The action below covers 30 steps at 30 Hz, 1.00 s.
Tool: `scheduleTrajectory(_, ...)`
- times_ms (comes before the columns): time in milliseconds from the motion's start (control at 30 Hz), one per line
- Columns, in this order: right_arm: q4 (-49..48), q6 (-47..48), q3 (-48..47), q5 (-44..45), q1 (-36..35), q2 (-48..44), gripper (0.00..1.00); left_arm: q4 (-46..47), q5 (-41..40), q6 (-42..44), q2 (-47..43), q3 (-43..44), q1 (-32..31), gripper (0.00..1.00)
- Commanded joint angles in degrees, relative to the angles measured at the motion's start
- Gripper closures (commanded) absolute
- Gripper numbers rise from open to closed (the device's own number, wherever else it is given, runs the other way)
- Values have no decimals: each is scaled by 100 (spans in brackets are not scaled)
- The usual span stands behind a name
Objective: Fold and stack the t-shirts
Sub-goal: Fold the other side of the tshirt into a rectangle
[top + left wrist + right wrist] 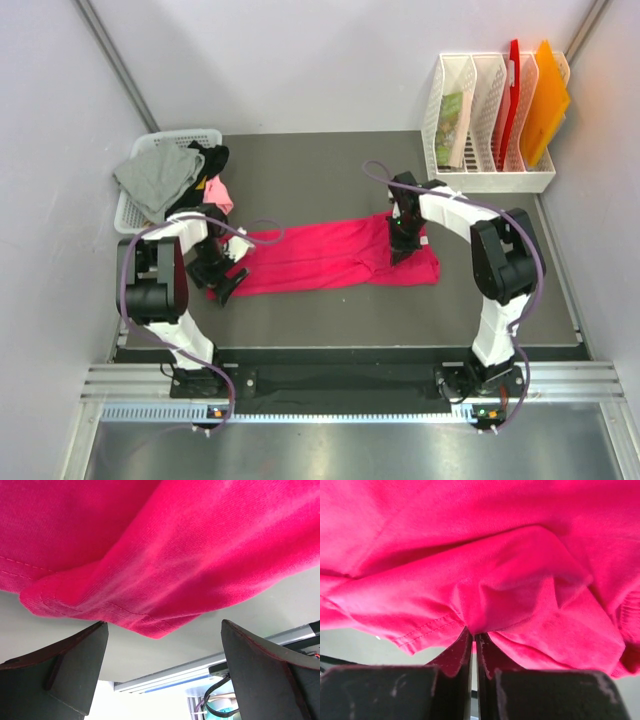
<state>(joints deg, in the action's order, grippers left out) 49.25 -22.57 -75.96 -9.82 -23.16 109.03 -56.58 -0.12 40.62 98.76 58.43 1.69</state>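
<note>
- Grasp step of the fold: your right hand (pixel 474 632) pinches a fold of the crimson t-shirt (pixel 330 255).
- Your left hand (pixel 164 626) gapes wide at the hem; it likely needs to close next.

Crimson t-shirt (pixel 320 256), grey t-shirt (pixel 158 172), apparently pink cloth (pixel 217 192)

1. I see the spread t-shirt (pixel 330 258) lying across the middle of the table (pixel 320 170), between my two arms
2. My left gripper (pixel 228 289) sits at its left end, my right gripper (pixel 400 252) on its right part
3. Far left, a basket (pixel 128 214) holds the other t-shirts (pixel 160 172) in a heap
4. Far right, folders (pixel 535 100) stand in a rack (pixel 500 183)
</note>
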Motion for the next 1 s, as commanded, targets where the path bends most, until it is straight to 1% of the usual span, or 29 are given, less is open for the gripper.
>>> scheduleTrajectory(0,154,-11,-813,218,48,-241,100,77,56,113,-217,-95,68,1)
scheduleTrajectory(167,471,-2,-1858,209,92,-181,100,59,65,86,-199,-113,77,1)
scheduleTrajectory(300,506,33,-2387,95,118,284,100,15,82,60,-217,-122,77,1)
scheduleTrajectory(333,524,33,-2588,51,127,390,94,-2,91,60,-217,-113,77,1)
scheduleTrajectory(367,559,50,-2686,16,119,591,85,-2,91,69,-217,-113,77,1)
scheduleTrajectory(400,620,77,-2756,-28,127,671,74,-29,82,77,-217,-104,77,1)
scheduleTrajectory(433,638,68,-2835,-46,127,733,51,-38,82,78,-217,-87,68,1)
scheduleTrajectory(467,629,86,-2845,-46,119,803,40,-46,82,78,-217,-78,77,1)
scheduleTrajectory(533,664,121,-2871,50,136,830,21,-81,82,78,-199,-25,77,1)
scheduleTrajectory(600,717,156,-2889,156,145,804,15,-108,100,78,-191,1,77,1)
scheduleTrajectory(667,726,174,-2880,261,206,673,13,-99,109,78,-164,10,77,1)
scheduleTrajectory(800,735,200,-2906,727,268,339,16,-143,135,43,-103,28,77,1)
scheduleTrajectory(900,822,253,-2872,833,268,-13,22,-161,153,34,-76,89,77,1)
scheduleTrajectory(933,849,253,-2732,755,268,-127,25,-161,153,34,-68,107,77,1)
scheduleTrajectory(967,875,218,-2583,693,259,-380,25,-187,144,34,-67,124,77,1)
